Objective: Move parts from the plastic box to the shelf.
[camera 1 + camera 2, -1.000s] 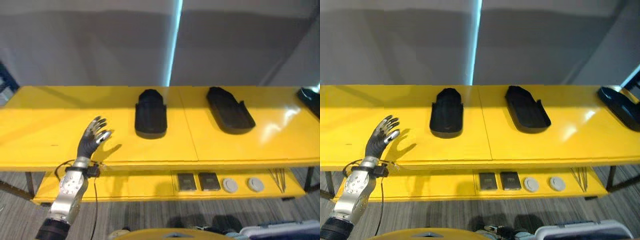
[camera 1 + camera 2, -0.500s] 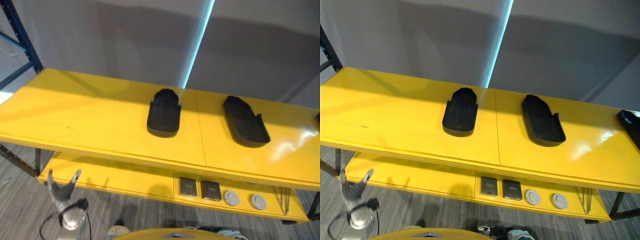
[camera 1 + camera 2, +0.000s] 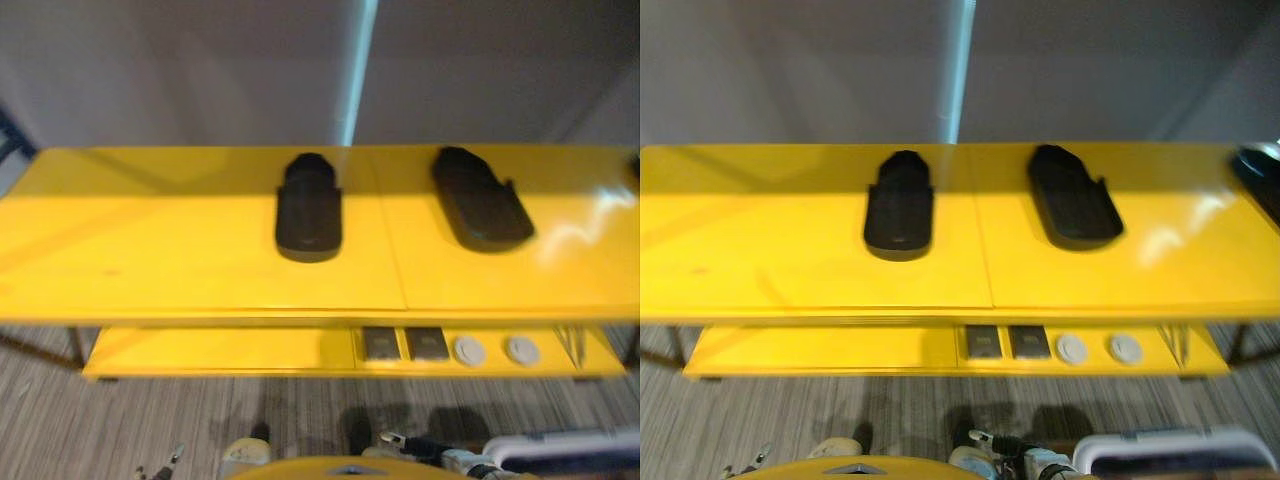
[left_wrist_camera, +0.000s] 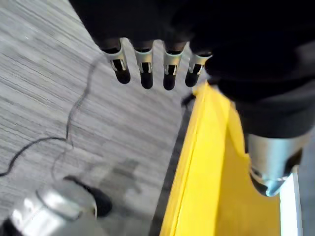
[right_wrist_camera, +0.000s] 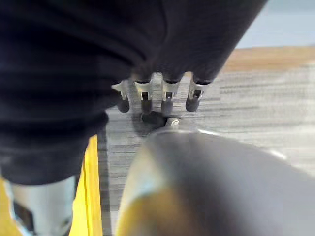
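Observation:
Two black moulded parts lie on the top of the yellow shelf (image 3: 150,250): one (image 3: 309,206) near the middle, the other (image 3: 479,199) to its right. The end of a third black part (image 3: 1260,172) shows at the far right. The pale rim of the plastic box (image 3: 1160,448) shows at the lower right, its inside hidden. My left hand (image 4: 142,64) hangs low by the shelf's yellow edge (image 4: 206,167), fingers straight and empty; its fingertips (image 3: 172,460) peek in at the lower edge. My right hand (image 5: 167,96) hangs over the floor, fingers straight, holding nothing.
On the lower shelf (image 3: 220,350) lie two dark square pieces (image 3: 405,343), two grey round discs (image 3: 495,351) and some thin rods (image 3: 572,345). Grey striped carpet (image 3: 60,420) lies in front of the shelf. A grey wall stands behind it.
My left hand, raised over the shelf's left part a second ago, has dropped below the shelf's front to the lower edge. The camera has swung, so the whole picture shifted.

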You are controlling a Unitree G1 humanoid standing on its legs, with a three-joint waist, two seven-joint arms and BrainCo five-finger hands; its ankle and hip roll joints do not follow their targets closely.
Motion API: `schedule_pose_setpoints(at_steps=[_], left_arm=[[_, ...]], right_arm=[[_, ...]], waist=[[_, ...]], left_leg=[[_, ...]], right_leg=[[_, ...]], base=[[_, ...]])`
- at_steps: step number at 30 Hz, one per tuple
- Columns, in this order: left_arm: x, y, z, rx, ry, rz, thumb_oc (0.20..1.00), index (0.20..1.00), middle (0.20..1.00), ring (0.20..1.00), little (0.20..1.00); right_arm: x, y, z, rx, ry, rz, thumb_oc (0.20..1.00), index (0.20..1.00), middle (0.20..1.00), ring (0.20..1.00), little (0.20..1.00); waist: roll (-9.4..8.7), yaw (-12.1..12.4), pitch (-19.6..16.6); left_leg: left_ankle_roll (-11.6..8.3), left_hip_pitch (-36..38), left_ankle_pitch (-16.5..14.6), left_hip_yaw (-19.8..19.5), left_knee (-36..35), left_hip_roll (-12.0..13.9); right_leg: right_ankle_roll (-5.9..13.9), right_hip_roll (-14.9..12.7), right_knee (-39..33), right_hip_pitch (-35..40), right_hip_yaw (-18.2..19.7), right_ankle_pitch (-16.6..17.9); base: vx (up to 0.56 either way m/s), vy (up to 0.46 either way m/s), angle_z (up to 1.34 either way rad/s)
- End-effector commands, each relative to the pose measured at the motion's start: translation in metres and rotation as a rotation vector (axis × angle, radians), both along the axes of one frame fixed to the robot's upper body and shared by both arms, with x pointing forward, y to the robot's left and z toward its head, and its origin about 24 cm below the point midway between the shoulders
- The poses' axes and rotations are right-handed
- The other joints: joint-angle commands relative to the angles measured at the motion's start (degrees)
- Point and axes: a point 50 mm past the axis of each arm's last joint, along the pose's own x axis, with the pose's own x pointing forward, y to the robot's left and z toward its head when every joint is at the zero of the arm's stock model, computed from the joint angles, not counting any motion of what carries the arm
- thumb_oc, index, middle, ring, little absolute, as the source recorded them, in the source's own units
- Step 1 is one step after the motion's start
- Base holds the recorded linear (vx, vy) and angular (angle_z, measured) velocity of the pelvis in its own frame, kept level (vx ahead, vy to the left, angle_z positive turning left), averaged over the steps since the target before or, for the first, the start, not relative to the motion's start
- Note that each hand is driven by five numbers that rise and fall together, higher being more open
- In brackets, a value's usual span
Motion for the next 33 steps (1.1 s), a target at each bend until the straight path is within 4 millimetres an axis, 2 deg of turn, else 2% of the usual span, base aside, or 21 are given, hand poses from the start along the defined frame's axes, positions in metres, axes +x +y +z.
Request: schedule_pose_setpoints(at_steps=[1,3,4,7,8,11,12,14,15,17,20,21,22,24,25,27,28,30,31,32,33], left_arm=[[0.022,-0.013,-0.006,-0.245,0.053,-0.243,1.0,1.0,1.0,1.0,1.0],[0.029,-0.012,-0.005,-0.278,0.082,-0.326,1.0,1.0,1.0,1.0,1.0],[0.033,-0.009,-0.005,-0.277,0.085,-0.314,1.0,1.0,1.0,1.0,1.0],[0.041,0.004,-0.001,-0.299,0.046,-0.199,1.0,1.0,1.0,1.0,1.0],[0.046,0.005,0.0,-0.302,0.05,-0.223,1.0,1.0,1.0,1.0,1.0],[0.057,0.0,0.002,-0.266,0.084,-0.341,1.0,1.0,1.0,1.0,1.0],[0.057,-0.001,0.001,-0.273,0.093,-0.363,1.0,1.0,1.0,1.0,1.0],[0.06,-0.007,0.001,-0.273,0.122,-0.426,1.0,1.0,1.0,1.0,1.0],[0.06,-0.007,0.001,-0.272,0.122,-0.425,1.0,1.0,1.0,1.0,1.0],[0.061,-0.01,0.0,-0.255,0.136,-0.436,1.0,1.0,1.0,1.0,1.0],[0.067,-0.011,0.002,-0.209,0.127,-0.472,1.0,1.0,1.0,1.0,1.0],[0.069,-0.013,0.002,-0.207,0.113,-0.455,1.0,1.0,1.0,1.0,1.0],[0.073,-0.015,0.003,-0.2,0.1,-0.455,1.0,1.0,1.0,1.0,1.0],[0.08,-0.02,0.005,-0.182,0.064,-0.471,1.0,1.0,1.0,1.0,1.0],[0.083,-0.023,0.006,-0.181,0.043,-0.476,1.0,1.0,1.0,1.0,1.0],[0.084,-0.028,0.006,-0.17,0.022,-0.508,1.0,1.0,1.0,1.0,1.0],[0.084,-0.028,0.006,-0.169,0.022,-0.515,1.0,1.0,1.0,1.0,1.0],[0.083,-0.031,0.006,-0.179,0.035,-0.548,1.0,1.0,1.0,1.0,1.0],[0.082,-0.033,0.005,-0.181,0.039,-0.561,1.0,1.0,1.0,1.0,1.0],[0.079,-0.036,0.004,-0.168,0.056,-0.622,1.0,1.0,1.0,1.0,1.0],[0.079,-0.036,0.004,-0.165,0.057,-0.629,1.0,1.0,1.0,1.0,1.0]], right_arm=[[0.012,-0.006,0.004,0.028,-0.098,-0.199,1.0,1.0,1.0,1.0,1.0],[0.015,-0.016,0.008,0.01,-0.15,-0.268,1.0,1.0,1.0,1.0,1.0],[0.012,-0.02,0.008,0.001,-0.142,-0.247,1.0,1.0,1.0,1.0,1.0],[0.001,-0.018,0.005,0.02,-0.094,-0.169,1.0,1.0,1.0,1.0,1.0],[-0.001,-0.018,0.005,0.014,-0.09,-0.179,1.0,1.0,1.0,1.0,1.0],[-0.005,-0.014,0.003,0.031,-0.091,-0.259,1.0,1.0,1.0,1.0,1.0],[-0.005,-0.014,0.003,0.029,-0.093,-0.266,1.0,1.0,1.0,1.0,1.0],[-0.01,-0.013,0.001,0.011,-0.07,-0.262,1.0,1.0,1.0,1.0,1.0],[-0.011,-0.012,0.001,0.009,-0.067,-0.262,1.0,1.0,1.0,1.0,1.0],[-0.019,-0.008,-0.002,-0.006,-0.027,-0.189,1.0,1.0,1.0,1.0,1.0],[-0.017,-0.006,-0.002,-0.019,-0.046,-0.112,1.0,1.0,1.0,1.0,1.0],[-0.013,-0.006,-0.001,-0.032,-0.073,-0.094,1.0,1.0,1.0,1.0,1.0],[-0.009,-0.006,0.001,-0.048,-0.101,-0.081,1.0,1.0,1.0,1.0,1.0],[0.002,-0.009,0.007,-0.082,-0.205,-0.09,1.0,1.0,1.0,1.0,1.0],[0.013,-0.011,0.012,-0.106,-0.278,-0.093,1.0,1.0,1.0,1.0,1.0],[0.034,-0.015,0.026,-0.193,-0.436,-0.062,1.0,1.0,1.0,1.0,1.0],[0.043,-0.018,0.033,-0.223,-0.511,-0.06,1.0,1.0,1.0,1.0,1.0],[0.057,-0.023,0.048,-0.302,-0.652,-0.086,1.0,1.0,1.0,1.0,1.0],[0.062,-0.026,0.053,-0.325,-0.694,-0.093,1.0,1.0,1.0,1.0,1.0],[0.083,-0.03,0.075,-0.391,-0.832,-0.1,1.0,1.0,1.0,1.0,1.0],[0.088,-0.03,0.081,-0.406,-0.872,-0.09,1.0,1.0,1.0,1.0,1.0]], waist=[[0.12,-1.54,0.28],[-0.32,-4.63,0.8],[-0.5,-5.76,1.27],[-1.01,-6.07,2.45],[-1.02,-5.87,2.65],[-0.22,-6.1,2.24],[-0.26,-6.11,2.07],[-0.1,-6.08,1.94],[-0.18,-6.06,1.81],[-0.39,-5.96,2.05],[-0.45,-7.04,3.07],[-0.26,-7.19,3.89],[0.08,-6.98,4.78],[0.51,-6.58,6.07],[0.69,-6.42,6.44],[0.89,-6.23,6.06],[1.27,-6.1,5.97],[1.87,-5.81,5.55],[1.97,-5.71,5.48],[2.05,-5.84,5.09],[2.05,-5.93,5.04]], left_leg=[[0.41,-2.15,-0.77,1.12,3.87,0.63],[1.73,-1.08,-2.55,3.8,3.46,-0.32],[2.16,-0.29,-3.3,5.8,3.32,-0.55],[2.09,1.22,-3.85,13.95,3.53,0.14],[2.2,1.43,-3.47,16.95,3.41,0.91],[3.07,0.51,-1.47,20.4,2.78,2.91],[3.1,0.25,-1.27,20.52,2.78,2.94],[2.79,0.04,-1.48,24.37,3.73,4.67],[2.71,-0.15,-1.34,24.81,3.78,4.78],[1.7,0.57,-1.76,29.58,4.98,6.99],[0.52,-0.28,-2.25,29.7,9.23,9.41],[-0.46,-1.66,-1.08,28.91,13.08,11.04],[-1.78,-4.21,1.5,26.81,17.69,12.39],[-3.25,-8.87,4.73,22.65,22.94,12.86],[-3.19,-10.27,5.03,20.69,22.3,11.72],[-2.26,-10.22,3.99,18.22,15.32,8.44],[-2.24,-9.75,4.06,17.2,10.49,7.85],[-2.92,-10.88,7.06,15.04,4.86,7.74],[-2.93,-11.21,7.47,14.24,4.11,7.59],[-2.5,-10.39,7.2,13.93,2.63,7.0],[-2.41,-10.22,7.05,13.93,2.54,6.86]], right_leg=[[3.34,0.8,0.21,4.78,1.15,-0.72],[4.64,-0.1,0.21,1.43,2.71,1.87],[5.29,-0.72,0.21,-0.05,2.06,3.11],[7.08,-4.33,1.31,-2.29,-6.78,5.21],[7.22,-5.29,2.79,-1.98,-9.5,4.94],[5.77,-5.7,8.57,-0.87,-10.39,1.42],[5.67,-5.75,8.64,-1.05,-10.4,1.41],[5.29,-7.65,8.83,-0.08,-13.98,0.68],[5.28,-7.82,8.69,-0.21,-14.39,0.77],[6.12,-8.38,6.26,1.78,-18.82,0.05],[5.2,-7.45,5.97,0.86,-17.61,-0.56],[4.15,-6.4,5.4,1.39,-17.03,-1.02],[3.16,-5.1,4.61,2.31,-16.4,-1.43],[1.78,-3.19,2.82,3.61,-14.8,-1.76],[1.65,-2.78,1.9,3.82,-13.62,-1.77],[2.22,-2.55,1.24,2.97,-11.38,-1.79],[2.57,-2.27,1.03,3.0,-10.6,-1.97],[2.68,-1.81,0.64,3.18,-9.37,-2.4],[2.65,-1.7,0.58,3.38,-9.01,-2.67],[2.82,-2.08,0.5,3.27,-8.81,-3.1],[2.82,-2.15,0.54,3.12,-8.81,-3.09]], base=[[0.02,0.17,-0.79],[-0.06,0.195,-1.0],[-0.16,0.152,-1.35],[-0.26,-0.011,-1.57],[-0.3,-0.118,-2.2],[-0.26,-0.117,-1.56],[-0.24,-0.17,-0.96],[-0.19,-0.182,-0.48],[-0.09,-0.21,-0.64],[-0.05,-0.35,-1.54],[-0.02,-0.345,-1.31],[0.04,-0.277,-0.37],[0.04,-0.251,-0.49],[0.03,-0.103,-0.79],[0.02,0.1,-0.69],[0.05,0.197,-0.96],[0.1,0.191,-1.15],[0.16,0.185,-0.69],[0.22,0.244,-0.34],[0.16,0.187,-0.35],[0.15,0.188,-0.47]])
